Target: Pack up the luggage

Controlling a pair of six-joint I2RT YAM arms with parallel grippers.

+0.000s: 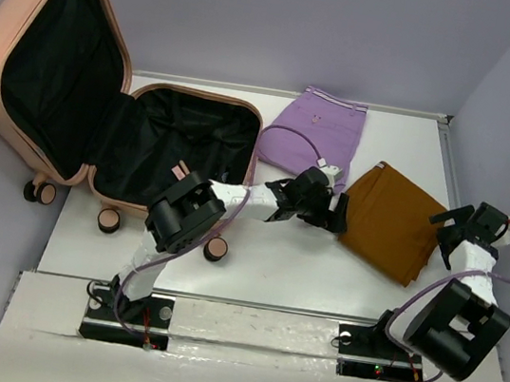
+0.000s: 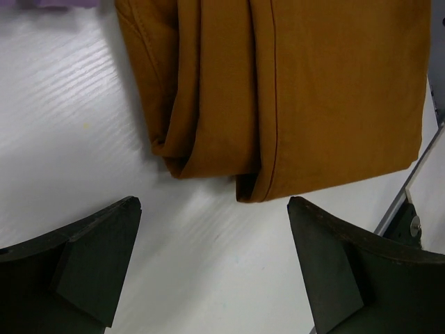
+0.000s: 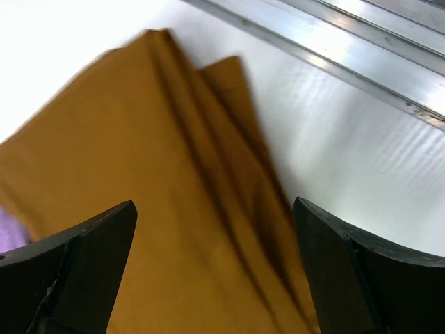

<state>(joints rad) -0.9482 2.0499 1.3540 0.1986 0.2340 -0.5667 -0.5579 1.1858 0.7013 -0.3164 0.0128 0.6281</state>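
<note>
The luggage (image 1: 8,34), a peach-pink hard-shell suitcase, lies open at the far left with its lid leaning back and only black lining showing inside. A folded ochre-brown garment (image 1: 390,221) lies on the white table right of centre. My left gripper (image 1: 338,215) hovers open at that garment's left edge. In the left wrist view the brown garment (image 2: 292,90) lies just beyond the open left gripper (image 2: 212,257), with bare table between the fingers. My right gripper (image 1: 442,236) stands open over the garment's right edge. In the right wrist view the brown fabric (image 3: 160,229) fills the gap of the open right gripper (image 3: 215,264).
A folded lilac garment (image 1: 317,128) lies behind the left gripper, between the suitcase and the brown garment. An aluminium rail (image 3: 334,42) borders the table's right side. Grey walls close in the back and sides.
</note>
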